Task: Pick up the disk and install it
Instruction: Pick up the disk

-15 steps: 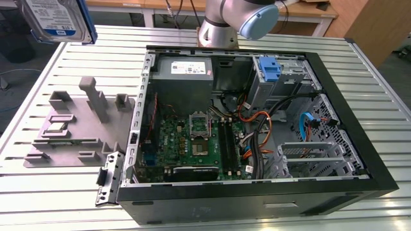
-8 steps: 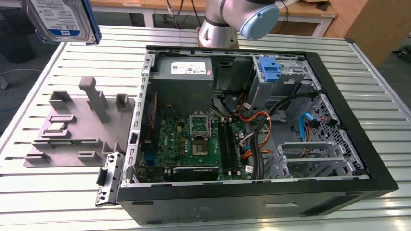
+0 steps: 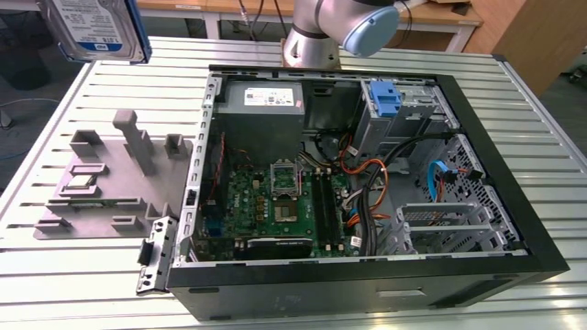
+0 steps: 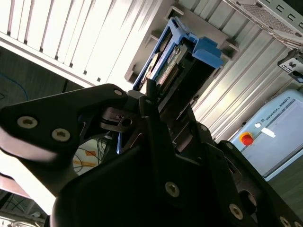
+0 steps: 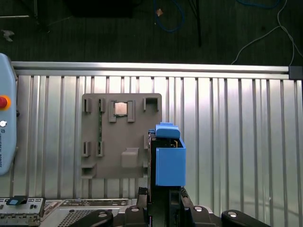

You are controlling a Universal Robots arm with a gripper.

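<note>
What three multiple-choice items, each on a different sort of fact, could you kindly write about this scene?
1. Where is the flat rectangular silver-metal disk? A. inside the open black computer case B. aloft, outside the case C. on the grey plastic tray
2. What colour are its plastic rails? A. blue B. red C. yellow
3. The gripper is: A. open, empty B. open beside the disk C. shut on the disk
Answers: B, the exterior view shows it aloft, clear of case and tray; A, both wrist views show blue; C, the first wrist view shows it clamping the disk.
</note>
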